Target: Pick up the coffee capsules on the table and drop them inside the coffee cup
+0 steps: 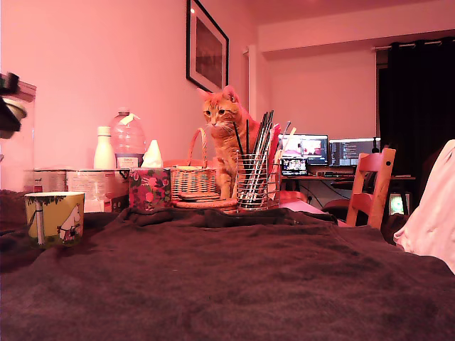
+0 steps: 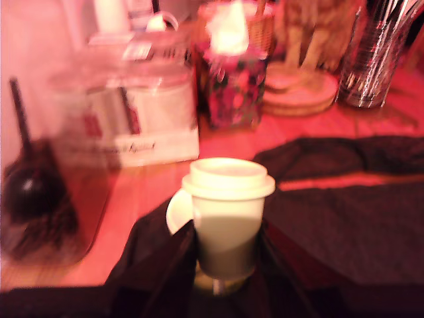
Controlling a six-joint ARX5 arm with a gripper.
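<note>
The gripper [image 2: 225, 265] (at the exterior view's upper left) clamps a cream capsule [image 2: 226, 212] above the yellow-green cup [image 1: 55, 217].

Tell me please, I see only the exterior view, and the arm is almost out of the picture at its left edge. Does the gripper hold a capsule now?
Observer: Yes. In the wrist view the gripper is shut on the cream-white capsule, with its rimmed end up.
Operator: Does the blanket cover the whole table?
Observer: No. The wrist view shows bare tabletop between the edge of the blanket and the floral box.
Operator: Is the dark capsule in that view?
Observer: I cannot find it. The picture is blurred, and a pale round shape just behind the held capsule is too unclear to name.
</note>
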